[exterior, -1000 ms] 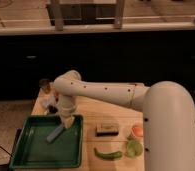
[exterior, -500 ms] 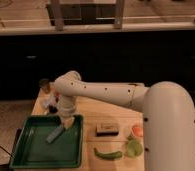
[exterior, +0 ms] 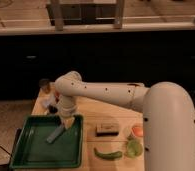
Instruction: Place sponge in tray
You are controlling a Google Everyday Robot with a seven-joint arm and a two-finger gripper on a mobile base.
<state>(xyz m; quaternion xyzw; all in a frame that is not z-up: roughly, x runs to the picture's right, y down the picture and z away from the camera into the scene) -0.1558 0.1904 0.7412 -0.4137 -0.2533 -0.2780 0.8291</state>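
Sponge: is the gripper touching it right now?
Cannot tell. The camera view shows the gripper low over the tray, right at the upper end of the sponge, but neither contact nor a gap shows plainly.

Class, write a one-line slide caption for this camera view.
Robot hand low over the green tray, grey sponge inside it.

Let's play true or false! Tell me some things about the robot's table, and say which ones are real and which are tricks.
1. The sponge lies inside the green tray. True.
2. The gripper hangs over the tan block. False: it is over the tray's far corner, the one nearest the block, at the sponge's end.
3. The tan block sits in the tray. False: it is on the table, beside the tray.
4. A long green vegetable lies on the table, nearer the camera than the block. True.
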